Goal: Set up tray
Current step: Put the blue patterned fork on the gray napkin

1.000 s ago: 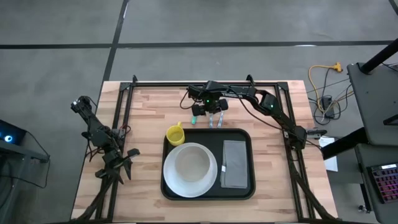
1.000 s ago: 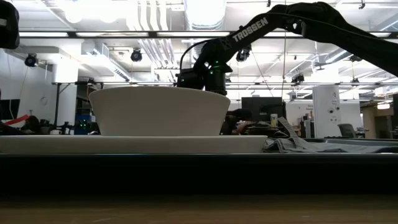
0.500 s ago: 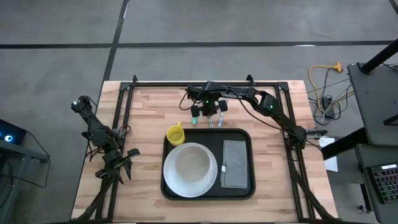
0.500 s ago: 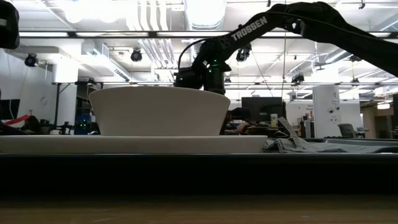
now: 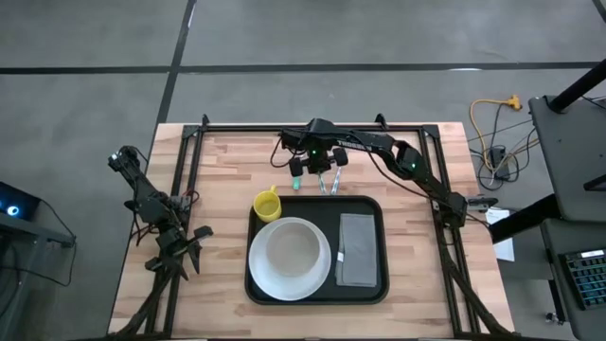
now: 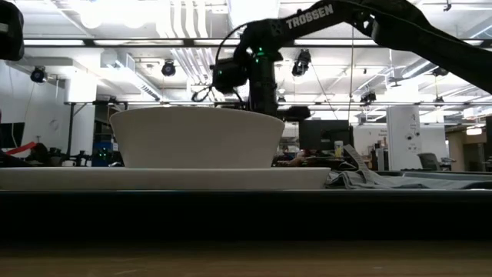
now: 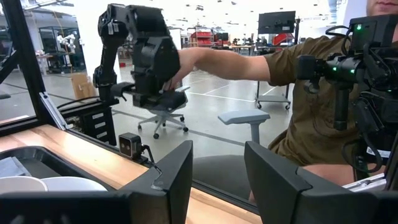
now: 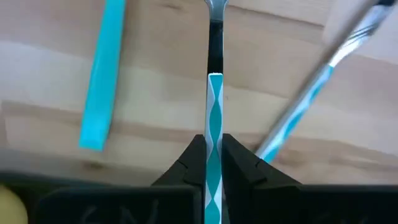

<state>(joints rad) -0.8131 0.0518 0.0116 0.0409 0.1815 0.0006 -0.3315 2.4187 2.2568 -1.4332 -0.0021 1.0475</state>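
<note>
Right wrist view: right tool [image 8: 213, 163] pinched tight on a teal-and-white patterned utensil handle [image 8: 214, 118], above the wooden table [image 8: 155, 74].

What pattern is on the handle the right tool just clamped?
A teal-and-white wavy pattern on the utensil handle, clearest in the right wrist view.

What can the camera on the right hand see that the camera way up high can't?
Only the right wrist view shows the right gripper shut on a utensil handle with a teal and white pattern. Only the high view shows the black tray holding the white bowl, grey napkin and yellow cup, plus the left gripper waiting. Both show the wooden table and the teal utensils lying on it.
</note>
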